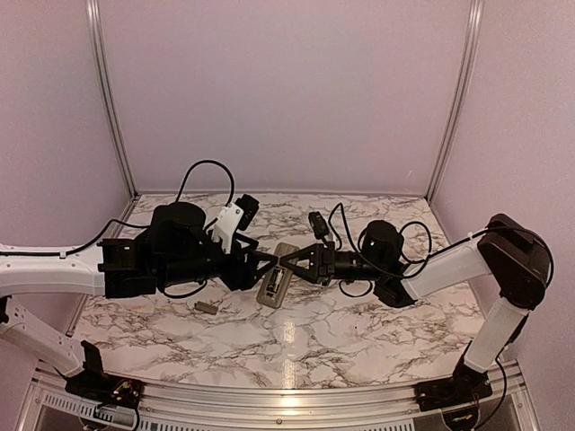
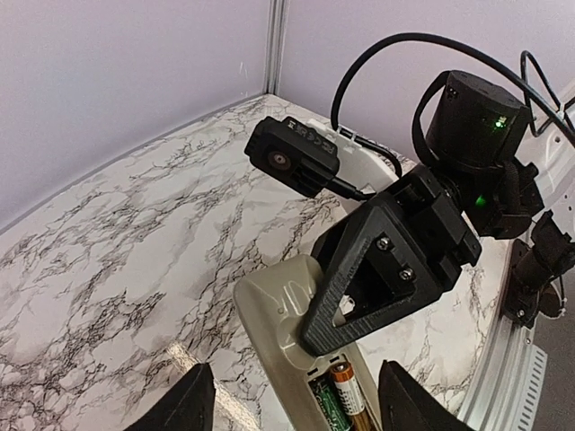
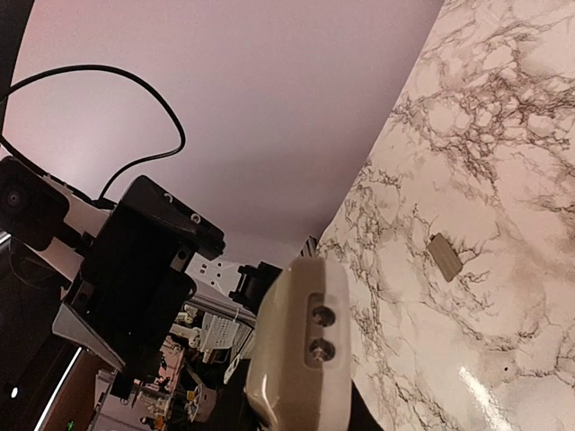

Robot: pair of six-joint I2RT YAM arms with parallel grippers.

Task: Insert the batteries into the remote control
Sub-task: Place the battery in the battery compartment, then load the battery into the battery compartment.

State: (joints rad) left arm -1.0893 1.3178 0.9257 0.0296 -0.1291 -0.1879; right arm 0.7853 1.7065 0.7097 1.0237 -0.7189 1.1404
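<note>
The remote control (image 1: pixel 277 285) lies grey-beige back up at the table's middle. In the left wrist view its open recess holds two batteries, a green-black one (image 2: pixel 330 416) and a copper one (image 2: pixel 351 392), side by side. My right gripper (image 1: pixel 289 261) is shut on the remote's far end, one black triangular finger (image 2: pixel 359 296) lying across its back. The right wrist view shows that end of the remote (image 3: pixel 301 350) close up with two small emitters. My left gripper (image 2: pixel 292 409) is open, its fingers standing wide on either side of the recess, just above it.
A small grey-beige flat piece, like a battery cover (image 1: pixel 207 307), lies on the marble table left of the remote; it also shows in the right wrist view (image 3: pixel 445 258). The two arms meet head-on over the remote. Pale walls and metal posts (image 1: pixel 108 99) bound the table.
</note>
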